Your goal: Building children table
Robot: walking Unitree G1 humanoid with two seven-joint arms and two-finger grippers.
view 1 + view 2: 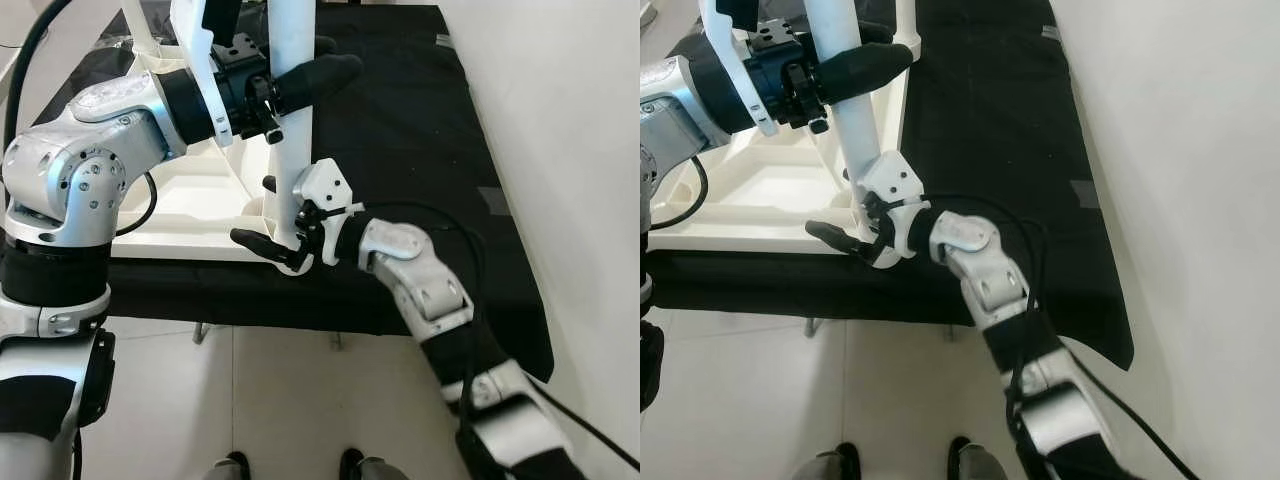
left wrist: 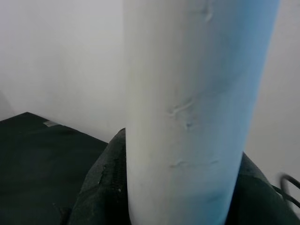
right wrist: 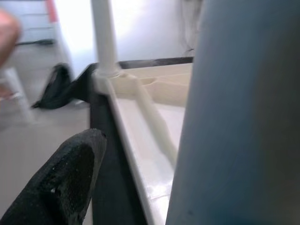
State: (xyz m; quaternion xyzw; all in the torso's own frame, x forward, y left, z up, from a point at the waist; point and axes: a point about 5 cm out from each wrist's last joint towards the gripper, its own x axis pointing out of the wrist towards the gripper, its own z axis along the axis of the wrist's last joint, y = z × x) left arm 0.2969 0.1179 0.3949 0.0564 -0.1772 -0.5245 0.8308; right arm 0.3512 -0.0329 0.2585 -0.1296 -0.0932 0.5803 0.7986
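Nearest the camera lies a pale tiled floor (image 1: 280, 400), with the toes of two dark shoes (image 1: 232, 465) at the bottom edge. Above it runs the front edge of a low surface draped in black cloth (image 1: 420, 150), set close against a plain white wall (image 1: 570, 150) on the robot's right.

On the cloth, toward the robot's left, rests an upside-down white plastic children's table top (image 1: 190, 215), its ribbed underside facing up. A white round plastic table leg (image 1: 290, 140) stands upright at the top's near right corner.

The right tool (image 1: 272, 215) sits low at the base of this leg, its two black fingers spread either side of the leg, one finger (image 3: 61, 183) jutting out over the front edge; whether they press the leg cannot be told.

Higher up, the left tool (image 1: 300, 75) has its black fingers closed around the same leg, the white tube sitting tight between the pads in the left wrist view.

Farther back, a second white leg (image 3: 104, 37) rises from another corner of the top, and a dark bag-like heap (image 3: 58, 89) lies on the floor beyond.
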